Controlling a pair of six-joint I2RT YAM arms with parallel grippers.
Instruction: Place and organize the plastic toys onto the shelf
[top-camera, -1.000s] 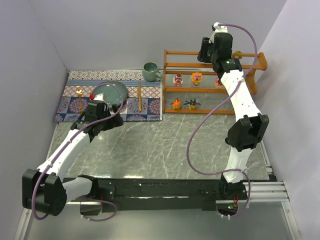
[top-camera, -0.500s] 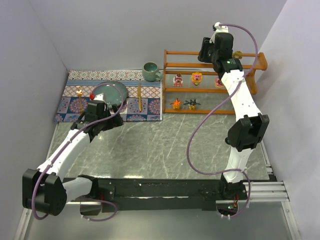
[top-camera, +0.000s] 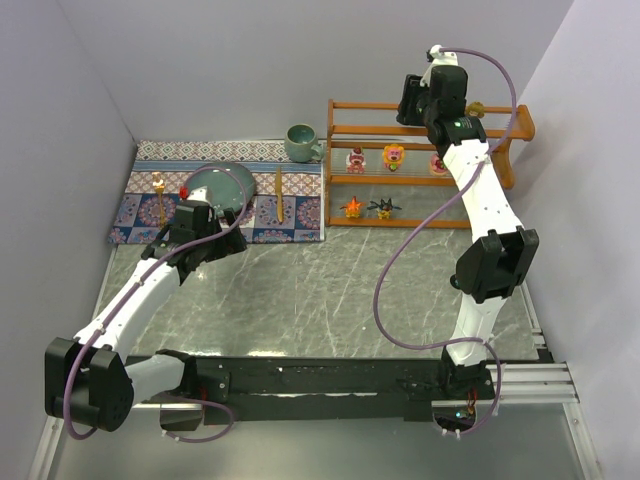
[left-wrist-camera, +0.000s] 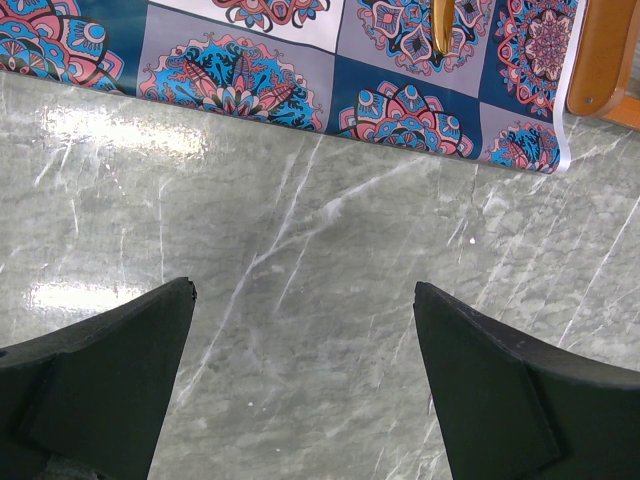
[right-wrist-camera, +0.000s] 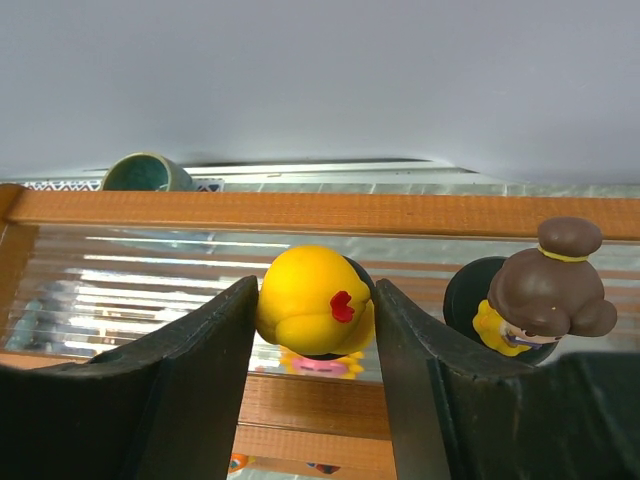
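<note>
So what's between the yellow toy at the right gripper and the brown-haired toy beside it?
Just one black finger of the right gripper separates the yellow toy from the brown-haired toy, in the right wrist view.

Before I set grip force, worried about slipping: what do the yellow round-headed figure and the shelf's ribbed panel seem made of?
Yellow round-headed figure: probably moulded plastic, smooth, soft sheen, even colour. Ribbed translucent shelf panel: plastic or glass, unclear; streaked highlights along its grooves.
</note>
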